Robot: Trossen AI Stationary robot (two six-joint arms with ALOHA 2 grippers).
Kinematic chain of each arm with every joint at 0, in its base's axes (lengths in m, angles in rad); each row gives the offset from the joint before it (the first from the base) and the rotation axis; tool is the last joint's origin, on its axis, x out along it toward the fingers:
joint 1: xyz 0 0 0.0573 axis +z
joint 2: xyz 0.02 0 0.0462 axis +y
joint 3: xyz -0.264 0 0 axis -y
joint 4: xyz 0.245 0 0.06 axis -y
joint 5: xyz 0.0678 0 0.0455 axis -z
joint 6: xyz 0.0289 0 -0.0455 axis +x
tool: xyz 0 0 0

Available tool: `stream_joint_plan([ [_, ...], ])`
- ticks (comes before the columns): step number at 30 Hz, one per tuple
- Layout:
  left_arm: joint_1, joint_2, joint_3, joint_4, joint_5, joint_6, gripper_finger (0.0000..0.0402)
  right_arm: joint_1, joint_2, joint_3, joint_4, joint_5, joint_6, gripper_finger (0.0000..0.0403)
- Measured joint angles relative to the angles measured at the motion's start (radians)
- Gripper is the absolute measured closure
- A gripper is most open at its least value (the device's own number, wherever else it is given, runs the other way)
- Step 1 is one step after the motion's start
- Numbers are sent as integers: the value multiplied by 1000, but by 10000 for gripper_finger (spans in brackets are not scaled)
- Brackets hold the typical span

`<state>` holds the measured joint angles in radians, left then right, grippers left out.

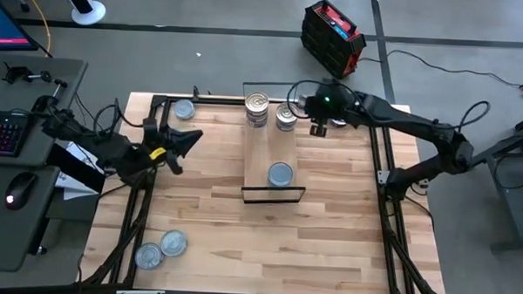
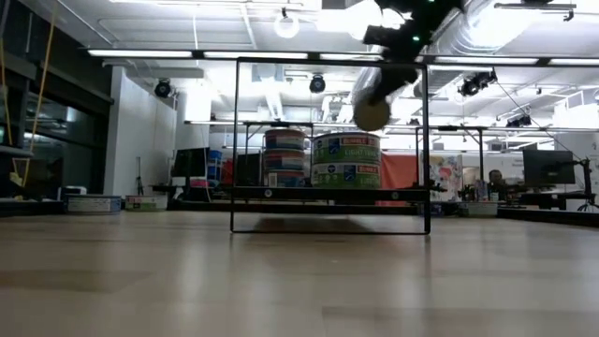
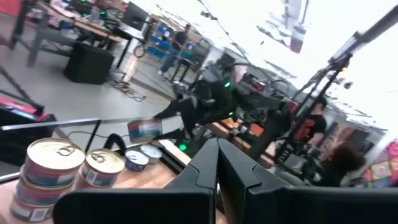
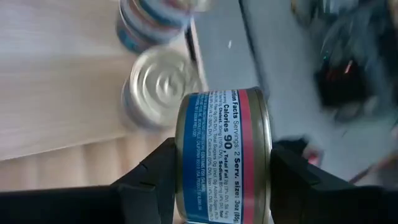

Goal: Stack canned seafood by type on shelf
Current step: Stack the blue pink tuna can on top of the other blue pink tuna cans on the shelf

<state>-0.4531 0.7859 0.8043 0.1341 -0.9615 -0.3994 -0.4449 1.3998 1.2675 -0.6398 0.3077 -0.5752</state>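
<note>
Right gripper (image 4: 221, 177): fingers clamp a tin (image 4: 224, 155) w/ red-banded label, held in the air by the far end of the shelf (image 1: 274, 152).
Left gripper (image 3: 217, 180): fingers closed, empty, parked over left side of table (image 1: 224, 224).
Done: two stacks at shelf's far end, taller stack (image 1: 257, 109) & shorter stack (image 1: 286, 117); a stack of two blue-top tins (image 1: 281, 173) nearer the front.
Left: two tins (image 1: 161, 248) at table's near-left corner, one tin (image 1: 183, 110) at far left; a few more by the right arm.
Progress: approx halfway.
</note>
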Motion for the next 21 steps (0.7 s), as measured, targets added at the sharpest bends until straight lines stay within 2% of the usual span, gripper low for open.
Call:
stream_joint_plan([
  [4,42,26,0,-3,3,-1,402,25,94,63,52,-3,-218,242],
  [7,68,40,0,-2,4,-1,402,46,170,72,103,38,-309,242],
  [16,74,44,0,-3,22,90,402,73,275,74,177,171,-379,242],
  [21,74,44,0,-22,22,106,401,64,282,74,199,188,-378,242],
])
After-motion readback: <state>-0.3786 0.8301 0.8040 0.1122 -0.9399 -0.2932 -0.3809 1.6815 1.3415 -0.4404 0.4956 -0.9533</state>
